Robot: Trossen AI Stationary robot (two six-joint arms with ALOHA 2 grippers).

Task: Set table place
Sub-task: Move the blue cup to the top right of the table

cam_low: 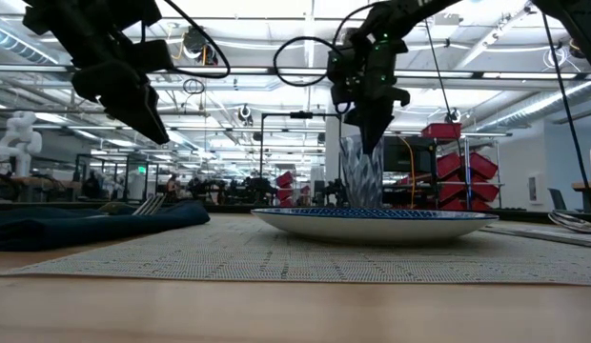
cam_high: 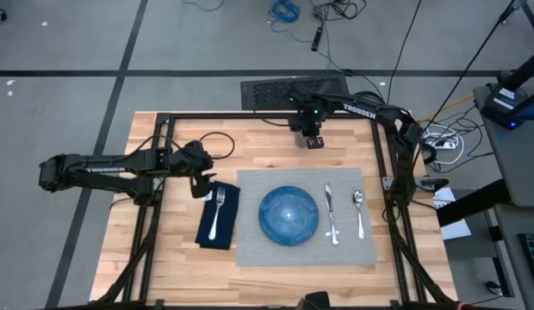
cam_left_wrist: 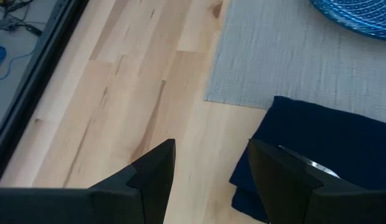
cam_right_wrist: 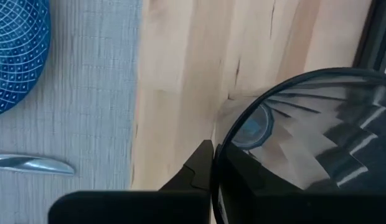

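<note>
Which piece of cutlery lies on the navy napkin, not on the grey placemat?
The fork. It rests on the navy napkin; the knife and spoon lie on the placemat.

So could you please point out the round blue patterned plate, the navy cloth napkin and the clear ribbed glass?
Round blue patterned plate [cam_high: 288,214], high view, centre of the dish.
Navy cloth napkin [cam_high: 228,222], high view, bare cloth beside the fork.
Clear ribbed glass [cam_right_wrist: 317,134], right wrist view, its faceted wall.
</note>
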